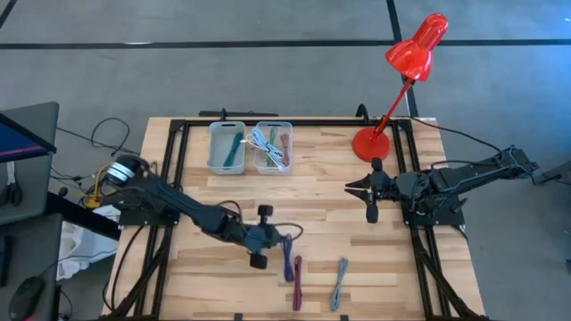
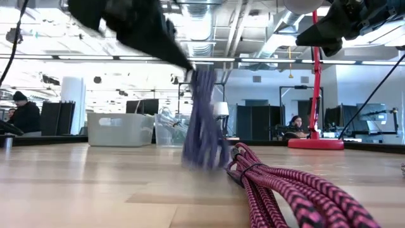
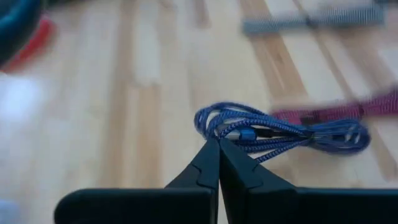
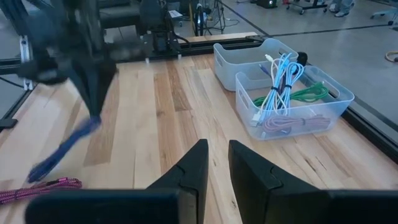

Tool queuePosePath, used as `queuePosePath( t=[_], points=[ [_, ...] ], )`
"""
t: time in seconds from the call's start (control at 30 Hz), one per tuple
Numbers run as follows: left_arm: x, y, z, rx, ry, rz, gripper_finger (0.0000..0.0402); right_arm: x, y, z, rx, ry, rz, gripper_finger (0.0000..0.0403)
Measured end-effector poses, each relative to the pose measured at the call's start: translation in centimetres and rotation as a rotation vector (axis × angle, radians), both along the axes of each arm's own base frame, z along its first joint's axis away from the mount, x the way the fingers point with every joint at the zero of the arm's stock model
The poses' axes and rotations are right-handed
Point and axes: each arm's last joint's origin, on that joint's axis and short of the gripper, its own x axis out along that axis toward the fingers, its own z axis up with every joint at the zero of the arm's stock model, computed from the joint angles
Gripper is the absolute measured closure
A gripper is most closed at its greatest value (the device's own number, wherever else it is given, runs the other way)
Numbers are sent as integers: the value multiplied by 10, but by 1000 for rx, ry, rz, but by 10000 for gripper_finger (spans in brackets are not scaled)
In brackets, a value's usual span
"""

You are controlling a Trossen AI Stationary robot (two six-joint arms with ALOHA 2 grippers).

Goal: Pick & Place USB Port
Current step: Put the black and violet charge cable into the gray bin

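— What has the blue cable (image 3: pixel 283 132)?
— Left gripper (image 3: pixel 218 144), clamped on one end, mid-table.
— Nearby?
— Pink cable (image 1: pixel 297 282) just beside; grey cable (image 1: pixel 340 283) and two bins (image 1: pixel 251 147) apart. Right gripper (image 4: pixel 212 160) waits, fingers slightly parted.

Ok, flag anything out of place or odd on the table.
Nothing looks damaged or spilled. The left gripper is shut on the blue cable, lifting it off the table. The pink cable and grey cable lie loose near the front edge, outside the bins. The right gripper waits, slightly open.
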Motion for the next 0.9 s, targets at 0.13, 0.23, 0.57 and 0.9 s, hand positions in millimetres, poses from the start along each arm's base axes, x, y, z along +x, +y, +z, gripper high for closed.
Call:
queuePosePath(
  t=[0.13, 0.23, 0.57, 0.9],
  points=[
    [-17, 11, 27, 71, -60, 70, 401, 0, 0, 0, -1, 5, 0, 345],
    [-29, 20, 41, 144, -84, 135, 401, 0, 0, -1, -2, 9, 0, 345],
    [-76, 60, 77, 342, -116, 459, 401, 0, 0, -1, -2, 11, 0, 345],
    [-117, 106, 97, 438, -106, 730, 401, 0, 0, -1, -3, 14, 0, 345]
  ],
)
